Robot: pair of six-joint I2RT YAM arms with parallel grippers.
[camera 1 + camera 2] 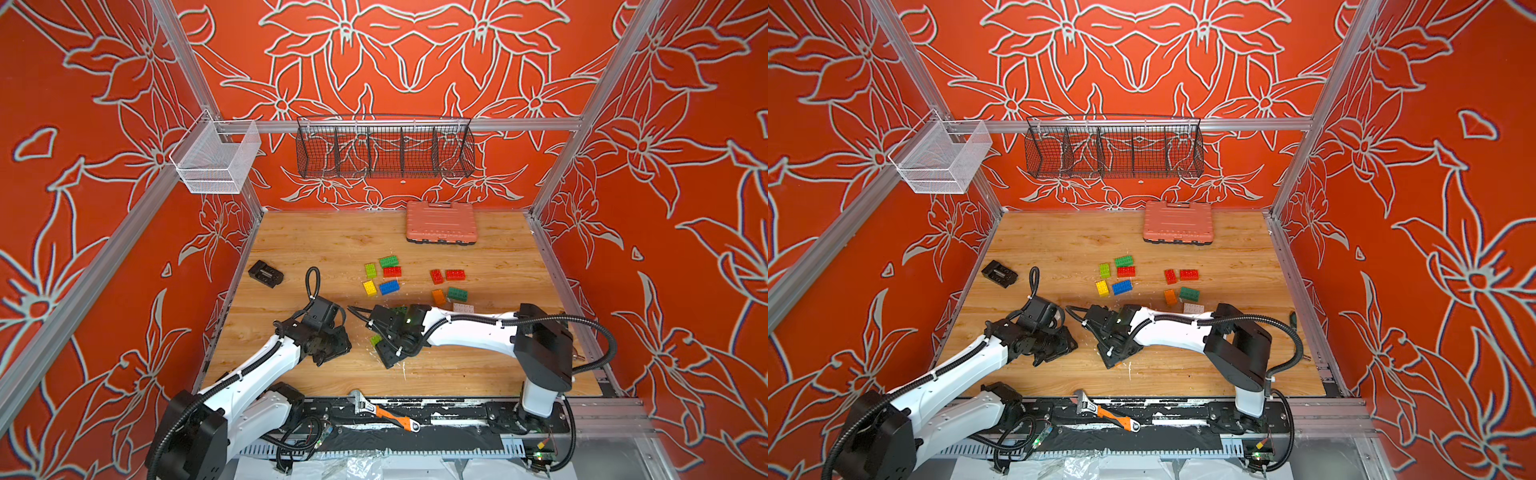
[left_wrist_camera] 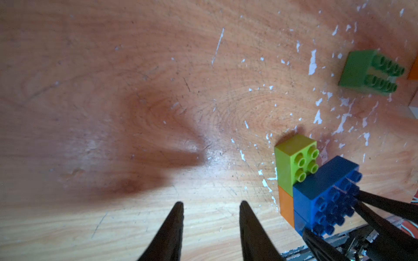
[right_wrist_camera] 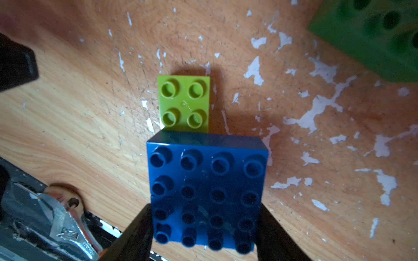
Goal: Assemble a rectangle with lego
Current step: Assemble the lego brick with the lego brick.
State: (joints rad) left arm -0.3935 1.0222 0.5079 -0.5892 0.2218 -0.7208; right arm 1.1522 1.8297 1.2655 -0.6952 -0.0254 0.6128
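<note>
Right wrist view shows right tool [image 3: 204,218] clamping blue bricks [image 3: 207,178]; left tool [image 2: 210,203] parted; pink case [image 1: 440,222] closed

Both top views: high above the arm bases, angled down over whole table [image 1: 316,245], far off, near-identical field. Wrist views: very near, facing the table; both share blue bricks [image 2: 325,194] and lime brick [image 2: 294,151]
</note>
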